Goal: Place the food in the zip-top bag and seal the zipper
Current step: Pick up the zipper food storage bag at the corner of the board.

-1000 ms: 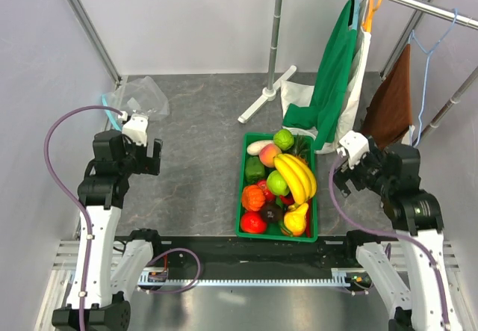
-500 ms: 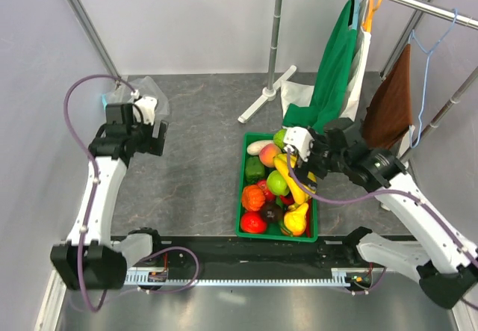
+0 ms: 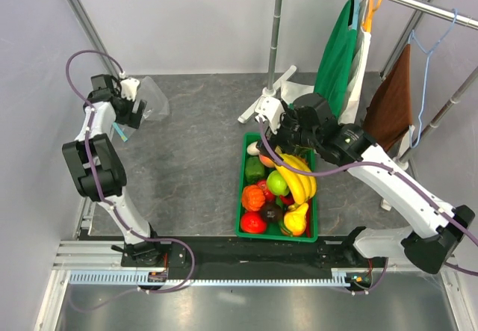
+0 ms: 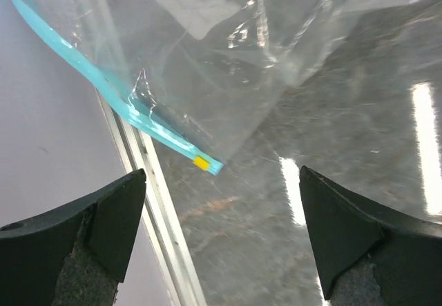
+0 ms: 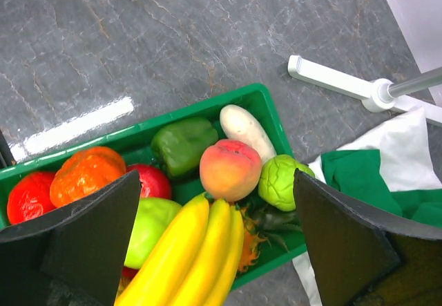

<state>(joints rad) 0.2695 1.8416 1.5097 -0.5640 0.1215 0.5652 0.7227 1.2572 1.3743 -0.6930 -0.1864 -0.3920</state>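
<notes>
Clear crinkly plastic, the zip-top bag (image 3: 147,96) lies flat at the far left corner of the grey marbled bench (image 3: 202,137). It has nothing in it. The light-blue zipper (image 4: 166,135) runs along the left bench edge and ends in a small yellow tab (image 4: 201,161).

Left hand (image 3: 125,113) is over that bag corner, fingers spread wide and grasping nothing. In the wrist view the zipper end sits just beyond the gap between the fingertips. Can't tell whether the hand touches the plastic.

All the food (image 3: 276,189) is in the green crate (image 3: 240,196), right of bench centre and reaching toward the near edge, well apart from the bag. Yellow banana bunch (image 3: 297,178) lies on top, with the green apple (image 3: 277,183) just beside it. At the crate's far end:
- peach (image 5: 230,169)
- bumpy green fruit (image 5: 282,182), touching the peach
- white long vegetable (image 5: 246,130)
- green pepper (image 5: 181,144)

Orange ribbed piece (image 5: 86,173) and red piece (image 5: 27,195) sit along the crate's left side.

Right hand (image 3: 280,125) hangs above the crate's far end, fingers released and wide, holding nothing. The peach is straight below the gap.

White rack foot (image 3: 265,96) stands on the bench beyond the crate, and a green cloth (image 3: 336,69) hangs at far right.
</notes>
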